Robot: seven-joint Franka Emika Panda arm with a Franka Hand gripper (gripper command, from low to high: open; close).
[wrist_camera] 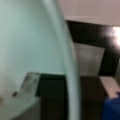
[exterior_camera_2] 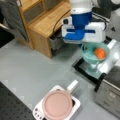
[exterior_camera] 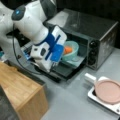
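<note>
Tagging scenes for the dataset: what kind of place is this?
Probably a mock kitchen on a lab bench. A toaster oven stands open with a teal bowl holding an orange ball; a pink pan sits on a small cooktop. The gripper is at the bowl.

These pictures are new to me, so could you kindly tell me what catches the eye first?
The white and blue gripper stands at the rim of a teal bowl holding an orange ball, above the open door of a toaster oven. In a front view, a pink pan sits on a white cooker at the bottom.
</note>
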